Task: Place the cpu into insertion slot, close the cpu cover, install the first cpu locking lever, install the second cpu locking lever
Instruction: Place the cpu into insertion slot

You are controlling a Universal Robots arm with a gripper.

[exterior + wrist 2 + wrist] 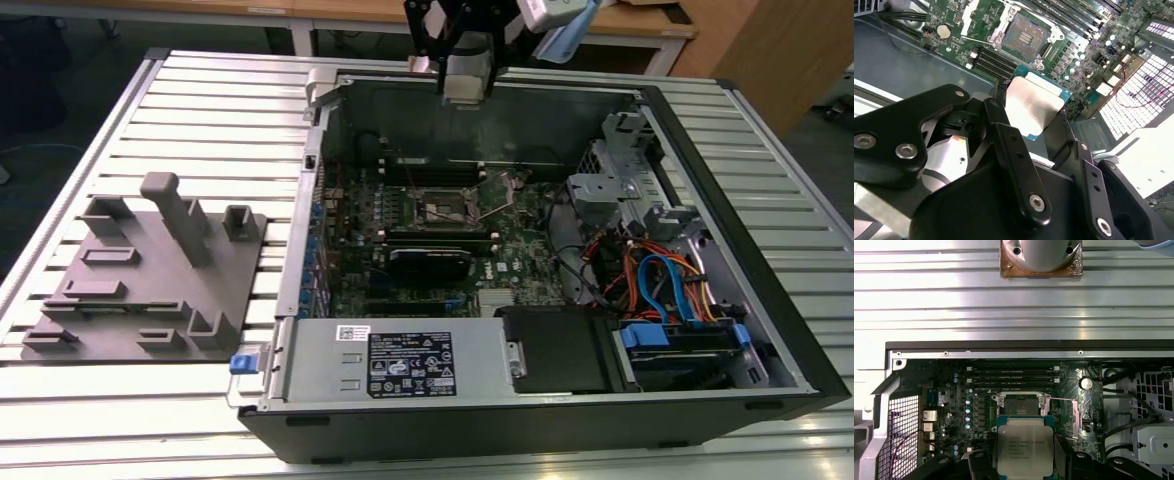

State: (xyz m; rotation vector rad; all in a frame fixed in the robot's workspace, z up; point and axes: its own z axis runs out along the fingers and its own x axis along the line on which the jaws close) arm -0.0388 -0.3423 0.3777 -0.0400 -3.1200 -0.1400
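An open computer case (694,160) lies on the table, its green motherboard facing up. My gripper (466,88) hangs above the case's far wall, shut on the cpu (466,78). In both wrist views the cpu (1031,102) (1025,445) is a silver-topped square on a green base, clamped between the black fingers (1004,135). The insertion slot (447,210) (1024,34) (1020,404) lies uncovered, its dark contact field showing. A bright silver plate (972,11) stands up at one side of it, apparently the cpu cover swung open. Thin wire levers (1063,400) stick out beside the socket.
A grey fixture plate (147,280) with upright blocks lies at the exterior view's left. Inside the case are a power supply (400,360), a black block (427,262) near the socket, memory slots (1014,374), and a drive cage with coloured cables (667,290).
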